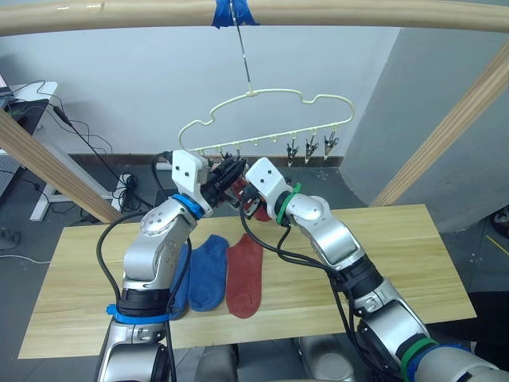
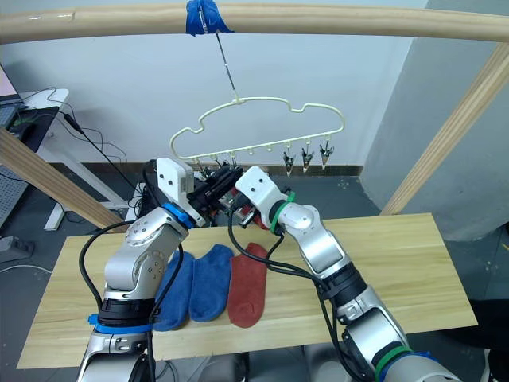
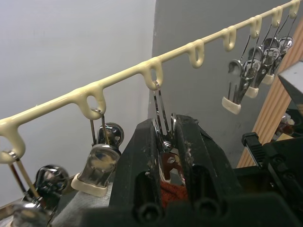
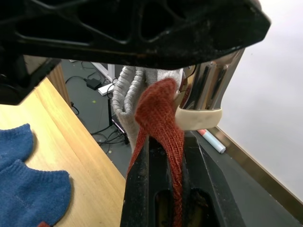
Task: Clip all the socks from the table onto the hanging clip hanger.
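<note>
In the head views you are seeing the hanger [image 1: 270, 111] hanging by its hook from the taped pole [image 1: 358, 12] above the far edge of the table [image 1: 382, 263], with both arms raised and meeting just under its row of clips. Your left gripper [image 1: 231, 177] and right gripper [image 1: 248, 193] are crowding together there, with a bit of red sock [image 1: 261, 212] showing beside the right one. On the table, two blue socks [image 1: 208, 270] are lying side by side next to another red sock [image 1: 244, 274], all close to the left arm. In the left wrist view, the left fingers [image 3: 142, 161] are squeezing a metal clip [image 3: 164, 142] that is hanging from a loop of the hanger's bar; red knit is showing just below it, and the neighbouring clip on the left is holding a grey sock, while the clips farther off to the right are hanging free. In the right wrist view, your right fingers [image 4: 142, 189] are pinching the red sock, which is running up between them to the cream-tipped mouth of the clip [image 4: 208, 101]; whether the clip is already biting it, you cannot tell. A grey sock [image 4: 130, 87] is hanging just behind it, and the blue socks are lying on the table below.
</note>
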Action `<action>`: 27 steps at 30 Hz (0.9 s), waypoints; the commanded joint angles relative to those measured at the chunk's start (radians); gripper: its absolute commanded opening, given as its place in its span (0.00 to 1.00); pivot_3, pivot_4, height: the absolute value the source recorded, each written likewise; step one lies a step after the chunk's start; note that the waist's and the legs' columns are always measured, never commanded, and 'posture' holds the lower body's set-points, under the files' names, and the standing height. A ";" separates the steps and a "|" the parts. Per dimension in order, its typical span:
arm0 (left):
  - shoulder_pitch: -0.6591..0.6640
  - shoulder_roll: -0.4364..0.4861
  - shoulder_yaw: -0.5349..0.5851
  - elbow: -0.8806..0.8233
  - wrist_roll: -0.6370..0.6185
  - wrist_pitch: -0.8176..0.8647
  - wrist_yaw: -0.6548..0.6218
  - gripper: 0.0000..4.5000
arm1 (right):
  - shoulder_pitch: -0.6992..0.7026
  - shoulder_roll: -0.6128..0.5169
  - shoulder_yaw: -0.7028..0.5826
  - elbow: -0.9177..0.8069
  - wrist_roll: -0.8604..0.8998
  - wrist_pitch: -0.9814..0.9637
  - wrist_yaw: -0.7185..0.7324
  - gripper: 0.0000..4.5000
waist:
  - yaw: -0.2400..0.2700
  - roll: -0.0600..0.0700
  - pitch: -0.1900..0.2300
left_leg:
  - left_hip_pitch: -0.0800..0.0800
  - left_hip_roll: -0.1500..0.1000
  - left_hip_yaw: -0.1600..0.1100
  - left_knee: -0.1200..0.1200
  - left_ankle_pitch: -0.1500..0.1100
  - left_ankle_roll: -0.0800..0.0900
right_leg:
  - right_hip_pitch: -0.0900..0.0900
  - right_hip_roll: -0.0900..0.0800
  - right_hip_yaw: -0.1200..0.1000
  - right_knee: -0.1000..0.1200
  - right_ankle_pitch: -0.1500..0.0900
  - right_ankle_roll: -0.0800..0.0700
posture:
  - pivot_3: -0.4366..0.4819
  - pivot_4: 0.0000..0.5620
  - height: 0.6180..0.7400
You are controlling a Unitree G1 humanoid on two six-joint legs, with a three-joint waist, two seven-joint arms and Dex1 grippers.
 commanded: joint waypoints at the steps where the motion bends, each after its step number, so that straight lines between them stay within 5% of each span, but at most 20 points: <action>1: 0.005 0.000 0.003 -0.027 0.005 -0.017 0.000 0.06 | 0.005 0.015 -0.025 -0.075 0.026 0.014 0.002 0.00 | 0.000 0.000 0.000 | 0.000 0.000 0.000 0.000 0.000 0.000 | 0.000 0.000 0.000 0.000 0.000 0.000 | 0.19 0.41 0.91; 20: 0.038 -0.013 0.012 -0.065 -0.042 0.012 -0.001 0.06 | -0.014 0.075 -0.054 -0.075 0.063 0.038 -0.017 0.00 | -0.001 0.000 0.000 | 0.000 0.000 0.000 0.000 0.000 0.000 | 0.000 0.000 0.000 0.000 0.000 0.000 | 0.19 0.43 0.91; 27: 0.049 0.004 0.014 -0.066 -0.027 0.015 -0.006 0.51 | -0.018 0.080 -0.053 -0.062 0.064 0.029 -0.014 0.00 | -0.001 0.000 0.000 | 0.000 0.000 0.000 0.000 0.000 0.000 | 0.000 0.000 0.000 0.000 0.000 0.000 | 0.20 0.42 0.91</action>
